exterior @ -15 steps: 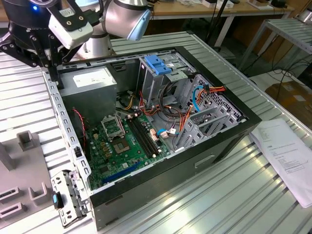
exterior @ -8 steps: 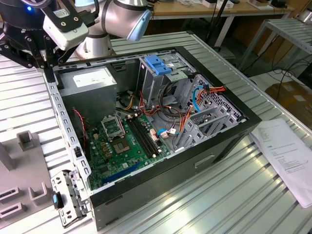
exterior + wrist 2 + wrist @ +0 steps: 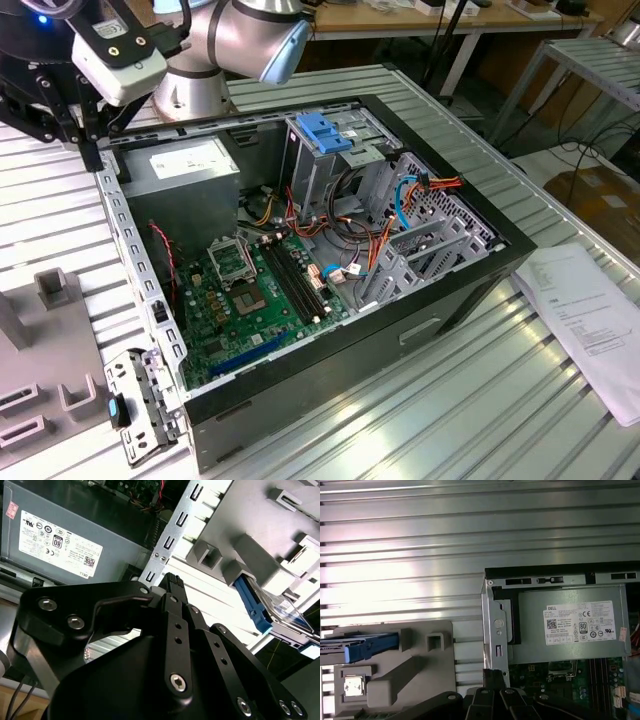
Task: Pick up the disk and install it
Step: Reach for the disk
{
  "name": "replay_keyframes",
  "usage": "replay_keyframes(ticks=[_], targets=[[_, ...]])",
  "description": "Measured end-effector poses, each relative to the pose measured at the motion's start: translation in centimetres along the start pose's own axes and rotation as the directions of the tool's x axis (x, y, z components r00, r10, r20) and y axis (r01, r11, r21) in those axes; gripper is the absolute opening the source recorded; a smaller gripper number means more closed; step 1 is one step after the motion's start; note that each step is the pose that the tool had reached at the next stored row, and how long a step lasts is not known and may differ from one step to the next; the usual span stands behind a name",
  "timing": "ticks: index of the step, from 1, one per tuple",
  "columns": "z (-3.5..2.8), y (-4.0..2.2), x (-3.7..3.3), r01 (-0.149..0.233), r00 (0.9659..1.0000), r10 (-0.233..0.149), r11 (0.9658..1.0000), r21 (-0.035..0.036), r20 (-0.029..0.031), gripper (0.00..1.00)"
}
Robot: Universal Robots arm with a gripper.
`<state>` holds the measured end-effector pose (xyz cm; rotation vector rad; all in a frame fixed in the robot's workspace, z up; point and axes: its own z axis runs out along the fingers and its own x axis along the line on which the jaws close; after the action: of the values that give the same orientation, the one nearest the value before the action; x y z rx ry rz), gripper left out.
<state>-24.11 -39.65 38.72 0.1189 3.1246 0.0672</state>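
The disk (image 3: 340,647) lies in a grey holder (image 3: 415,665) on the table beside the open computer case (image 3: 495,630), its blue side rail (image 3: 372,647) facing out. The second wrist view shows that disk (image 3: 292,617) with its blue rail (image 3: 252,605) past the holder's blocks. My gripper (image 3: 90,148) hangs over the back corner of the case (image 3: 350,350) on the exterior view's left, near the power supply (image 3: 190,165). Its fingertips (image 3: 172,581) meet in a single tip with nothing between them, some way from the disk. In the first wrist view the gripper (image 3: 492,677) sits above the case's metal edge.
Inside the case are a green motherboard (image 3: 255,300), a drive cage with a blue latch (image 3: 325,130) and loose cables (image 3: 400,200). A sheet of paper (image 3: 585,320) lies on the slatted table at the exterior view's right. Grey fixture blocks (image 3: 45,290) stand at the left.
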Motion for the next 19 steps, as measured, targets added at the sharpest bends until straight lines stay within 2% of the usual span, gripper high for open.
replay_keyframes(ticks=[7,11,19], targets=[[0.07,-0.04,1.75,0.000,1.0000,0.000,1.0000,0.0000,-0.0002,0.11],[0.11,-0.13,3.03,0.000,1.0000,0.000,1.0000,-0.0003,-0.0002,0.11],[0.17,-0.26,4.90,0.000,1.0000,0.000,1.0000,-0.0003,-0.0006,0.11]])
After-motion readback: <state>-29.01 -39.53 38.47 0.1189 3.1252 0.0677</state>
